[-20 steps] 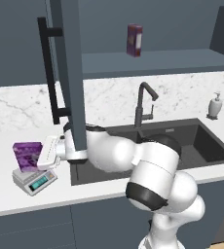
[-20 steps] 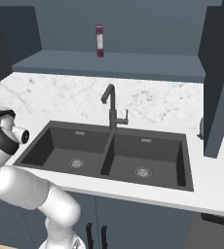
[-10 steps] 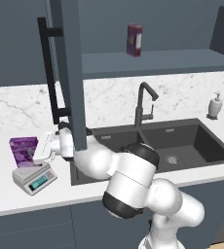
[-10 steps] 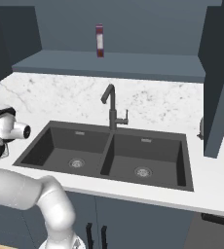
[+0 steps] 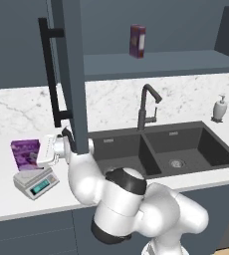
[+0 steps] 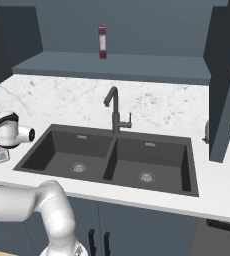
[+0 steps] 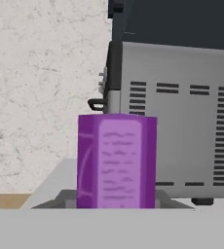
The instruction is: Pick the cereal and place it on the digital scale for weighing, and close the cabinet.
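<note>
The cereal [image 5: 26,154] stands on the digital scale [image 5: 35,182] near the counter's left end — gripper [image 5: 46,151] beside it, jaw state unclear — so withdraw straight, avoiding tipping it.

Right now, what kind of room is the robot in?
It looks like a kitchen. There is a double black sink with a tall faucet, a marble counter, and dark wall cabinets above with an open door.
</note>
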You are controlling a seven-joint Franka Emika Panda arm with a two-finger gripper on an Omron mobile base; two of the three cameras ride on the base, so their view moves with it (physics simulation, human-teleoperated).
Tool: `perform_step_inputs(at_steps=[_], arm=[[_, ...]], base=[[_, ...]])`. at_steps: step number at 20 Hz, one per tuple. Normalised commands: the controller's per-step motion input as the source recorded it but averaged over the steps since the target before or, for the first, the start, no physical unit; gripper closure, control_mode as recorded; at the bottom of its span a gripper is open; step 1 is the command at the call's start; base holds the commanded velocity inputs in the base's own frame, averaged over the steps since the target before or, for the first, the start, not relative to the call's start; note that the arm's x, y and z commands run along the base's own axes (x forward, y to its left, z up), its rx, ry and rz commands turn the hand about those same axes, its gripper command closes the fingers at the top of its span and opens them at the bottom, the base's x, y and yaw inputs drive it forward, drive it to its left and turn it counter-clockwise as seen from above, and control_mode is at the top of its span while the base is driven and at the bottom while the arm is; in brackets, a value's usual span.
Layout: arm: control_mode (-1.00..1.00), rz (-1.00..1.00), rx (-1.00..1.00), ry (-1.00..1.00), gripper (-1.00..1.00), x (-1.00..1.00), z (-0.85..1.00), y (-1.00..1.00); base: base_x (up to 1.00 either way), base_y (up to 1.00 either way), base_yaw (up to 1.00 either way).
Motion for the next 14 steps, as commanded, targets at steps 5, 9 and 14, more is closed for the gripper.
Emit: perform_step_inputs(at_steps=[5,9,14], arm=[[-1.0,0.0,0.0,0.0,-1.0,-0.01,0.0,0.0],[-1.0,0.0,0.0,0.0,-1.0,-0.05,0.0,0.0],[-1.0,0.0,0.0,-0.01,-1.0,-0.01,0.0,0.0]], base=[[0.0,0.0,0.0],[0.0,0.0,0.0],[0.0,0.0,0.0]])
